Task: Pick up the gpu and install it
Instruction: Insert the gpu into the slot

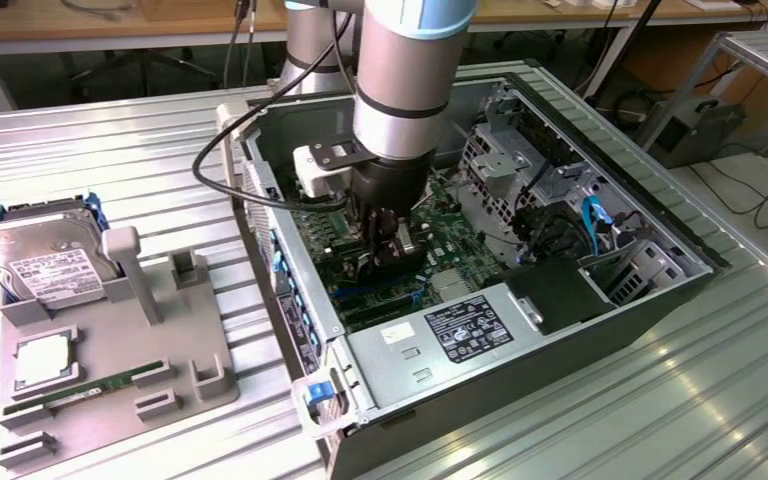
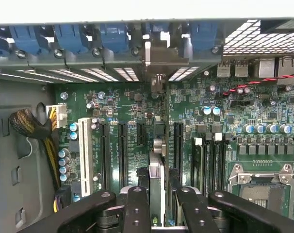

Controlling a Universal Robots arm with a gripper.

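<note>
One arm reaches down into the open computer case (image 1: 624,300) in the exterior view, its gripper (image 1: 391,250) low over the motherboard (image 1: 444,265) near the middle of the case. Something dark hangs between the fingers there, but its outline is hard to make out. On the exterior view's left, a grey fixture tray (image 1: 104,370) carries a hard drive (image 1: 37,262) and a green RAM stick (image 1: 84,392).

Seen from the wrist, the black fingers (image 2: 137,208) are closed on the gpu (image 2: 156,182), held edge-on so that only its thin edge shows. The card stands upright over the expansion slots (image 2: 122,150), its silver end bracket (image 2: 159,56) meeting the rear slot openings below the blue retaining clips (image 2: 69,36).

Pickup looks done; the insertion step is in hand. I judge the card close to or entering its slot, though whether it is fully seated cannot be told. Seating calls for straight downward pressure with the edge connector aligned and the bracket kept in its opening.
</note>
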